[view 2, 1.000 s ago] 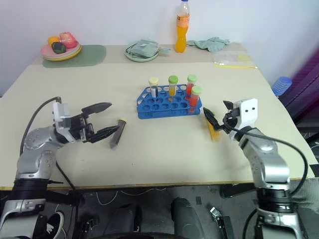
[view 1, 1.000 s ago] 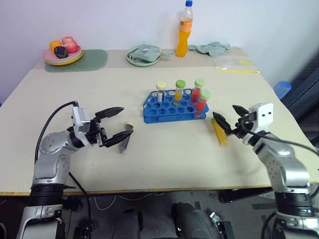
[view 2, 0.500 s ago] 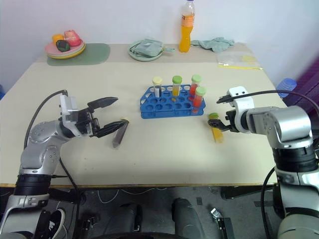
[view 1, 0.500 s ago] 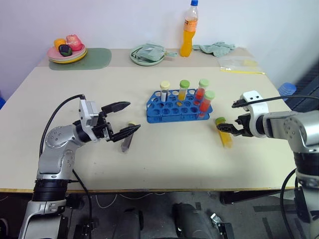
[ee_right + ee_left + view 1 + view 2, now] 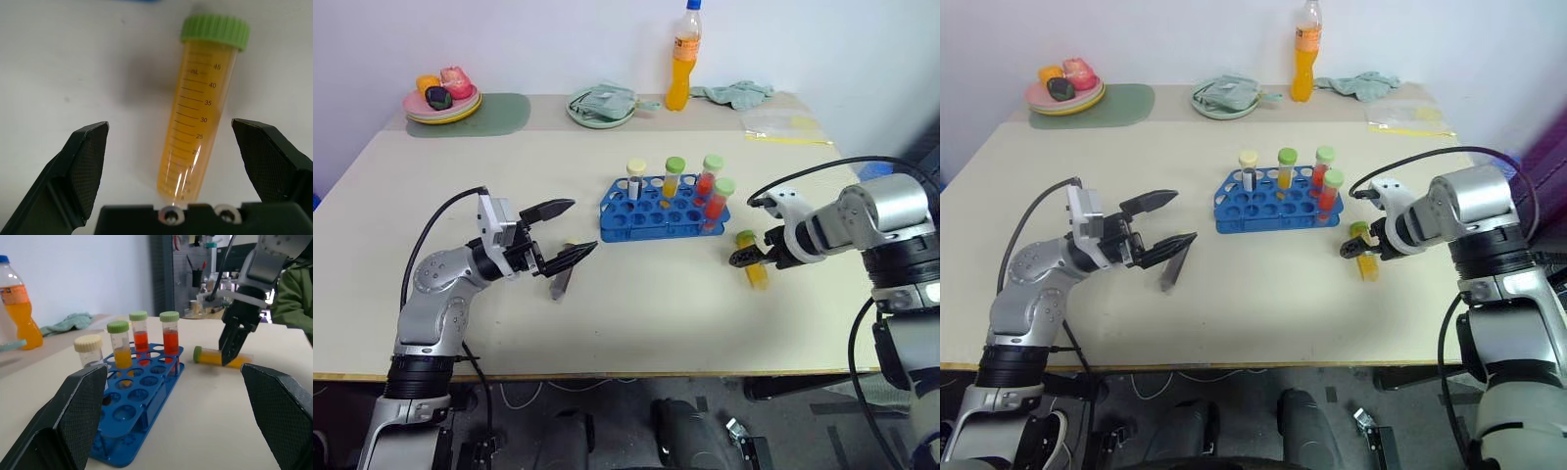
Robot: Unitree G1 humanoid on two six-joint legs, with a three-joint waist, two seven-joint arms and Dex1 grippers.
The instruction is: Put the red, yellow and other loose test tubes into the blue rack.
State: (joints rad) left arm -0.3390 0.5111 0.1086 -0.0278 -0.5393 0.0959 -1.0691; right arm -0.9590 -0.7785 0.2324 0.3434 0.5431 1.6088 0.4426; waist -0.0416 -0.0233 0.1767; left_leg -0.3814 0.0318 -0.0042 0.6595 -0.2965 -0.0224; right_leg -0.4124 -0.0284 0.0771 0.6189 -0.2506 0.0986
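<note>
The right gripper is poised, fingers spread, over the clear yellow-filled test tube with a green cap, lying flat just right of the bright blue plastic rack. The tube is best centred between the fingers and pinched mid-body before lifting. The left gripper, likewise spread, hovers by the dark tube with a pale cap.

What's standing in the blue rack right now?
The blue rack holds four upright tubes: a pale-capped tube, a green-capped yellow tube and two green-capped red tubes. Other holes look empty. The tube bottoms are hidden inside the rack.

The dark tube lies at seven o'clock from the rack — partly hidden by the left gripper.
</note>
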